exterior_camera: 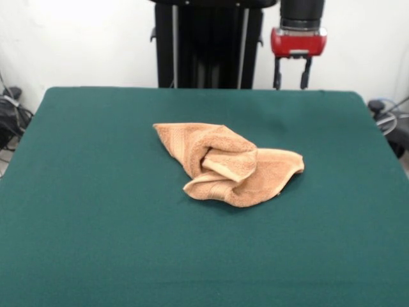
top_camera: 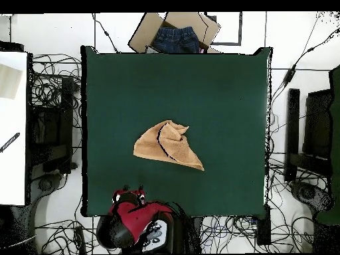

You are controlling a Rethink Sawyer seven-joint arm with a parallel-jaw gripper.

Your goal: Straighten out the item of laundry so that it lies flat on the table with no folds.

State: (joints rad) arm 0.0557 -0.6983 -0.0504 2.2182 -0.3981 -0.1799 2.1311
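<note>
The orange-tan towel (exterior_camera: 227,165) lies crumpled near the middle of the dark green table (exterior_camera: 96,211), folded over itself with a rolled ridge on top. In the overhead view the towel (top_camera: 167,145) is a bunched, roughly triangular heap on the table (top_camera: 219,93). My gripper (exterior_camera: 292,82) hangs from the red wrist above the table's far edge, well behind the towel and apart from it. Its two black fingers (exterior_camera: 305,77) stand apart with nothing between them. In the overhead view the gripper (top_camera: 131,191) sits at the table's bottom edge.
A cardboard box with blue denim cloth (top_camera: 175,36) stands beyond the table's top edge in the overhead view. Cables and equipment (top_camera: 50,126) lie on the floor on both sides. The black pedestal (exterior_camera: 208,45) stands behind the table.
</note>
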